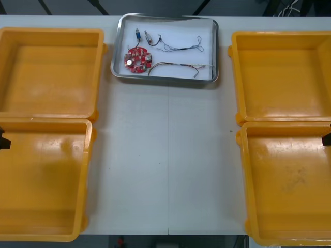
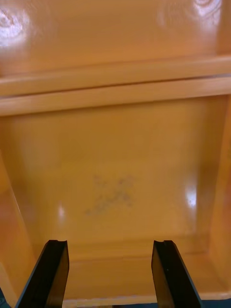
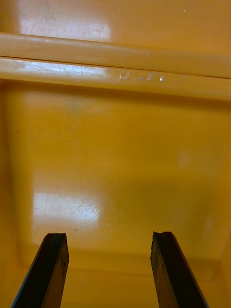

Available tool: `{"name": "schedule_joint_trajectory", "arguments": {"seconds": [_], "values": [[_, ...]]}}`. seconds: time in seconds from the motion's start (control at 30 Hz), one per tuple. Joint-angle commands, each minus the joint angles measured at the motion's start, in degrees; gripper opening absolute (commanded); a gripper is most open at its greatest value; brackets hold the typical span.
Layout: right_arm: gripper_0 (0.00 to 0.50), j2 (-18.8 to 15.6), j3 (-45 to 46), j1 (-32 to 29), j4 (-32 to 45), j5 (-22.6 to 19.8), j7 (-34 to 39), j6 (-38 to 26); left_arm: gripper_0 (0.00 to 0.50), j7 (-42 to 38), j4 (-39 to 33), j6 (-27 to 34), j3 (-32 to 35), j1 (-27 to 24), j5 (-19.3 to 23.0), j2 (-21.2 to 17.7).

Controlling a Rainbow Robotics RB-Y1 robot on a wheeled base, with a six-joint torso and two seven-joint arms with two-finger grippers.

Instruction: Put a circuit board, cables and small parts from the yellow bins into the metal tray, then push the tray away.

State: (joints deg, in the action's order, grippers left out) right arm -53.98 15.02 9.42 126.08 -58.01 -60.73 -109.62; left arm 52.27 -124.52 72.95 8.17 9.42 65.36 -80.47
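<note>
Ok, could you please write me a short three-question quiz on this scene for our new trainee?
1. True or false: the round red circuit board lies in the rectangular metal tray.
2. The left gripper, above the near left yellow plastic bin, and the right gripper, above the near right yellow plastic bin, are: A) both open; B) both shut; C) one open, one shut.
3. Fill in: the thin cables lie on the board's ___ side, by the robot's own sides.
Key: 1 true; 2 A; 3 right.
</note>
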Motion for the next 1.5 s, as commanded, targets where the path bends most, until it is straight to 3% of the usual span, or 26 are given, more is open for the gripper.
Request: {"name": "schedule_joint_trajectory", "arguments": {"seconds": [0.03, 1.5], "values": [[0.500, -2.5, 2.9, -3.4, 2.5, -0.6, 0.4, -0.4, 0.500, 3.5, -0.1, -0.5, 1.3, 0.6, -0.5, -2.0], [0.500, -2.5, 2.9, -3.5, 2.6, -0.6, 0.3, -0.4, 0.500, 3.5, -0.1, -0.5, 1.3, 0.6, -0.5, -2.0]]}}
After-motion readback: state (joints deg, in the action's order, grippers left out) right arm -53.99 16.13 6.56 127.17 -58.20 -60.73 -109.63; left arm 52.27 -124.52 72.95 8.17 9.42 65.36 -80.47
